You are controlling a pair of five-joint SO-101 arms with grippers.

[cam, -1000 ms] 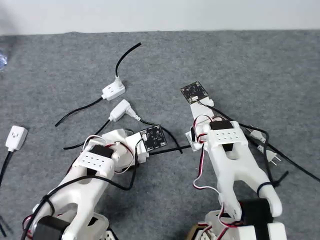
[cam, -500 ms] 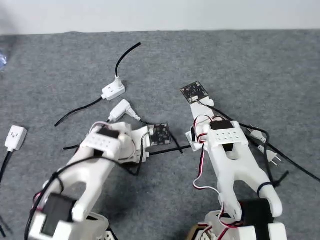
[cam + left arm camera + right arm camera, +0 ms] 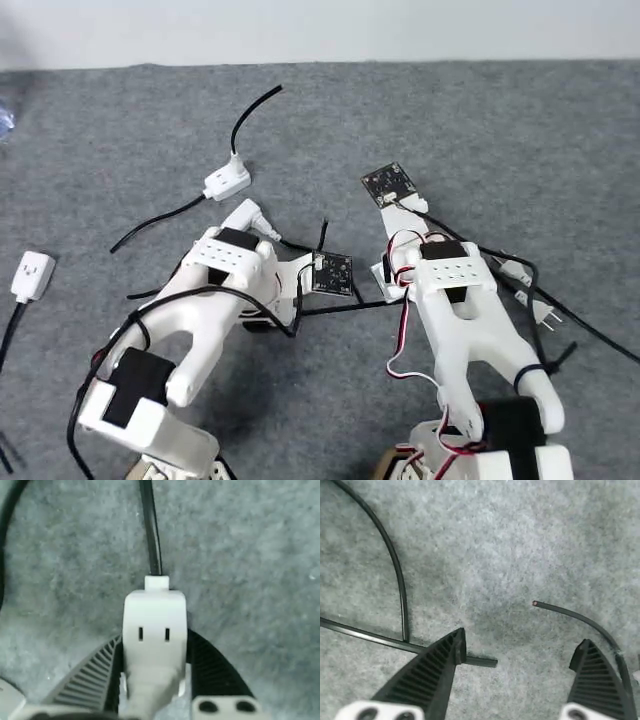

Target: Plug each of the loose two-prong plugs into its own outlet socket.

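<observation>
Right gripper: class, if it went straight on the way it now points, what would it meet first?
The right gripper would probably meet the loose cable end lying just ahead of its open jaws on the grey mat. Depth is unclear, so it may touch bare mat first.

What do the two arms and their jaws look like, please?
The left arm and right arm are white plastic shells with black motors, each topped by a white block dotted with small holes. Red, white and black wires loop along the joints, and a dark circuit board sits at each wrist. The jaws are black, wedge-shaped and ribbed, on white mounts.
</observation>
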